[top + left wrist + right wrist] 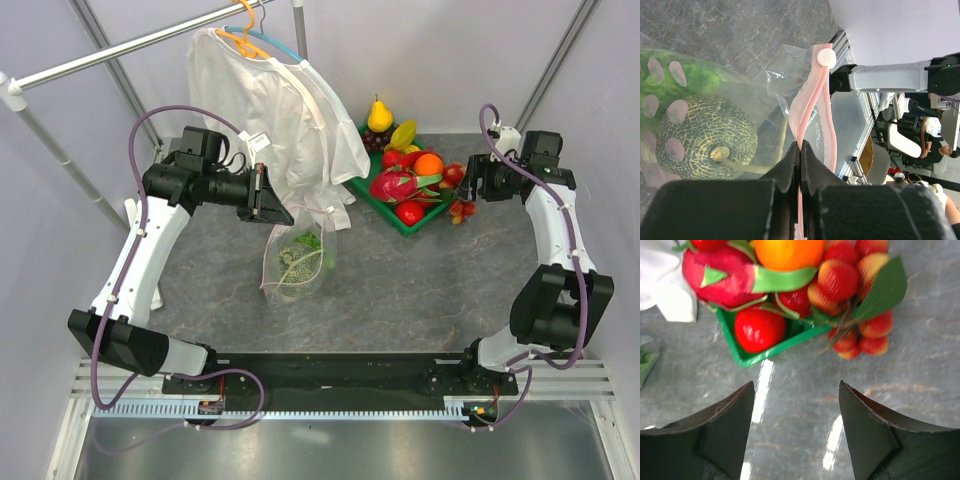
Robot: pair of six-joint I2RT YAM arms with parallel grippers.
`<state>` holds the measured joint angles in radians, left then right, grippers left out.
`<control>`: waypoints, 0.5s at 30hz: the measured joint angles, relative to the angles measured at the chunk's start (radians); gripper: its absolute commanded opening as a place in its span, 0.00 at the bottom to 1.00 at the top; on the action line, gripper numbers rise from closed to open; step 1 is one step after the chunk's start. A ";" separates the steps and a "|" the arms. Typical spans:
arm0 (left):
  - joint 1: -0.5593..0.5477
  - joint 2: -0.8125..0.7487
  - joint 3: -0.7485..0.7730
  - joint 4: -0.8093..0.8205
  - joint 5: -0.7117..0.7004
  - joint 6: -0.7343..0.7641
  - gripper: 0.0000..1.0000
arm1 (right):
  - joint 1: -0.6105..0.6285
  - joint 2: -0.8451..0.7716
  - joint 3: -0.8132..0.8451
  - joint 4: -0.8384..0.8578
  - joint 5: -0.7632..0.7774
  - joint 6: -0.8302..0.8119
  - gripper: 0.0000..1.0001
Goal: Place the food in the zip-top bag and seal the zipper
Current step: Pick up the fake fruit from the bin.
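Left gripper [800,146]: jaws clamped on the pink zipper [812,100]. The zip-top bag [296,262] hangs under it at mid-table, with the netted melon [702,137] and lettuce [690,77] inside. Right gripper [796,386]: jaws apart, holding nothing, near the green tray [747,359] and the bunch of small round fruits beside it.

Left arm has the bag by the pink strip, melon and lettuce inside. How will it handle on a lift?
Likely floppy: the zip-top bag film is crinkled and sags under the left gripper. Probably bottom-heavy, so it may swing: the melon and lettuce sit low. The thin zipper might slip from the shut jaws.
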<state>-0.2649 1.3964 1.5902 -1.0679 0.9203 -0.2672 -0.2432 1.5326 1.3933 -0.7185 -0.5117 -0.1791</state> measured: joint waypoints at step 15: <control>0.000 0.008 0.000 0.001 0.000 0.000 0.02 | 0.015 0.154 0.008 0.231 0.057 0.024 0.70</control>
<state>-0.2649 1.4044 1.5902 -1.0672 0.9203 -0.2672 -0.2283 1.6863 1.4017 -0.4873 -0.4549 -0.1551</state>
